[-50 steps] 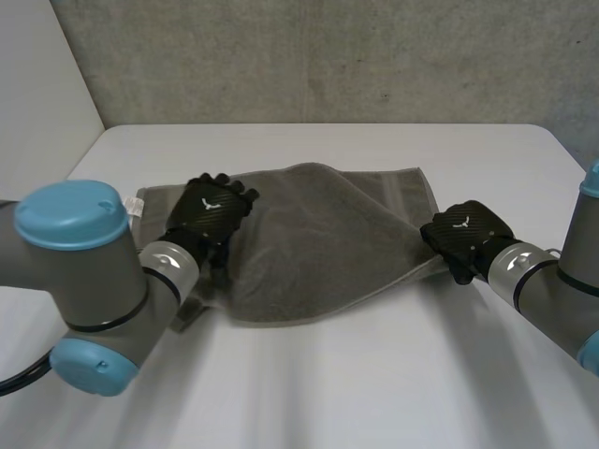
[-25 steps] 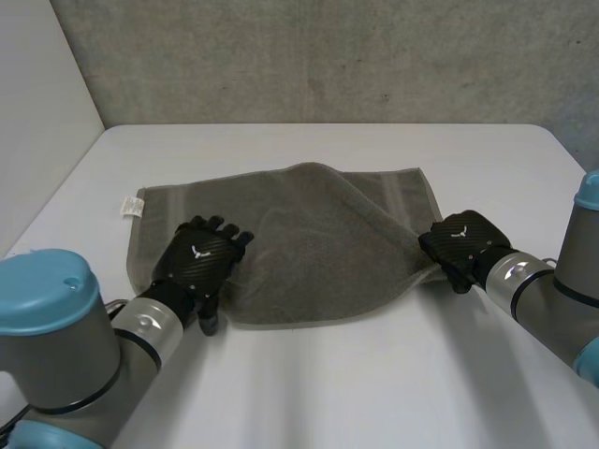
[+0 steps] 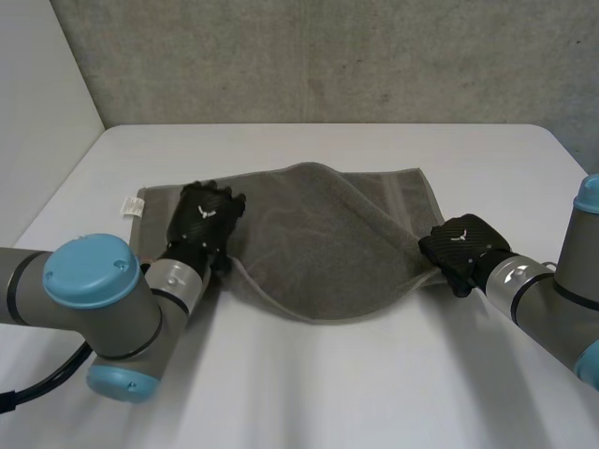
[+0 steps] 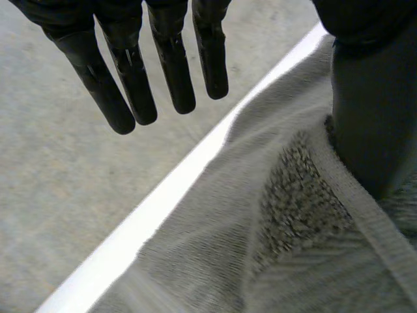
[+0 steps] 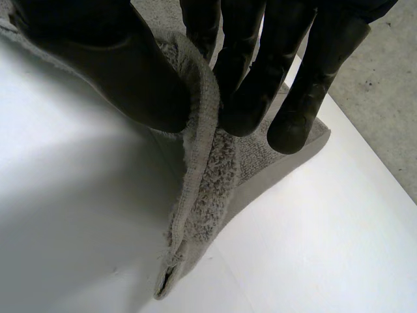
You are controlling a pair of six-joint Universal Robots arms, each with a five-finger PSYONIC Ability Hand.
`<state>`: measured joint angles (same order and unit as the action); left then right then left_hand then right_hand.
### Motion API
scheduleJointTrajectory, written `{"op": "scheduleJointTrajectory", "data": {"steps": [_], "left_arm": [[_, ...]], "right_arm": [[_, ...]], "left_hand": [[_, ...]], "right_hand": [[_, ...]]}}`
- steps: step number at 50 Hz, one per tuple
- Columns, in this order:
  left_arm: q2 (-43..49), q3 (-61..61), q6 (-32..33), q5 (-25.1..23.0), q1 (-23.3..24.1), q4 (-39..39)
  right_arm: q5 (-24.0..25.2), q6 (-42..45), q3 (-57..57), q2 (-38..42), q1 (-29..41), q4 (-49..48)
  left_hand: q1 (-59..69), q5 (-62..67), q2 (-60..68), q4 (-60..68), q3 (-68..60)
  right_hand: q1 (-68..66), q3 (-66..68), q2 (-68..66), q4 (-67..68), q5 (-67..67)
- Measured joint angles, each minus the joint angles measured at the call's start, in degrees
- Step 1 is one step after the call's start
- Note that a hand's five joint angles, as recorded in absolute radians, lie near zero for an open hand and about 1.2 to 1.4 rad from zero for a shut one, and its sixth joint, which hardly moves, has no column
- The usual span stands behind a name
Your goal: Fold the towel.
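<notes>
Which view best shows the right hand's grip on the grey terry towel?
Right wrist view: the right hand pinches the edge of the grey terry towel between thumb and fingers. Head view gives the hand's back at the towel's right edge. Left wrist view has the left hand, its fingers straight, over another stretch of towel.

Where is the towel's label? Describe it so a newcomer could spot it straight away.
On the white table lies a grey towel. Go to its far corner on the robot's left side, outward of the left hand that moves above the cloth. The label is a small white tab sticking out past that corner, the one pale scrap on otherwise grey cloth.
</notes>
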<state>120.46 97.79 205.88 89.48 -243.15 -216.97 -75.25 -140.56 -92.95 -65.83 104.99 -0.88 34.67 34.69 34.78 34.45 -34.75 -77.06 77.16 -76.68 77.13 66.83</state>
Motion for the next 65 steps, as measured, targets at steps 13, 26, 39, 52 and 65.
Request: {"op": "scheduleJointTrajectory", "data": {"steps": [13, 26, 39, 52, 65], "left_arm": [[-0.5, 0.2, 2.4, 6.7, -2.3, -2.1], [-7.0, 7.6, 10.7, 3.5, -5.5, 10.9], [-12.5, 6.2, 14.8, -2.1, -8.6, 16.7], [-28.6, -0.5, 19.3, -6.2, -10.9, 18.0], [-17.0, -14.4, 13.9, -8.8, -11.3, 34.1]], "right_arm": [[-0.2, 0.1, 0.3, 0.1, -0.3, 0.0], [-0.7, 0.2, 0.8, -0.1, -1.7, 0.1], [-1.0, -0.1, 1.5, -6.2, -2.1, 0.4], [-0.8, 0.0, 10.9, -20.7, -2.3, 8.4], [-1.8, 11.5, 28.4, -8.3, -3.1, 33.1]], "left_hand": [[3.9, 3.8, 4.1, 4.3, -4.1], [24.3, 23.4, 23.8, 24.4, -23.8], [49.9, 51.4, 52.1, 52.9, -53.7], [49.9, 51.5, 52.4, 52.9, -53.8], [49.9, 52.2, 52.4, 52.9, -54.0]], "right_hand": [[0.0, 0.0, 0.0, 0.0, 0.0], [0.0, 0.0, 0.0, 0.0, 0.0], [0.0, 0.0, 0.0, 0.0, 0.0], [0.0, 0.0, 0.0, 0.0, 0.4], [0.0, 0.0, 0.0, 0.0, 0.4]]}}
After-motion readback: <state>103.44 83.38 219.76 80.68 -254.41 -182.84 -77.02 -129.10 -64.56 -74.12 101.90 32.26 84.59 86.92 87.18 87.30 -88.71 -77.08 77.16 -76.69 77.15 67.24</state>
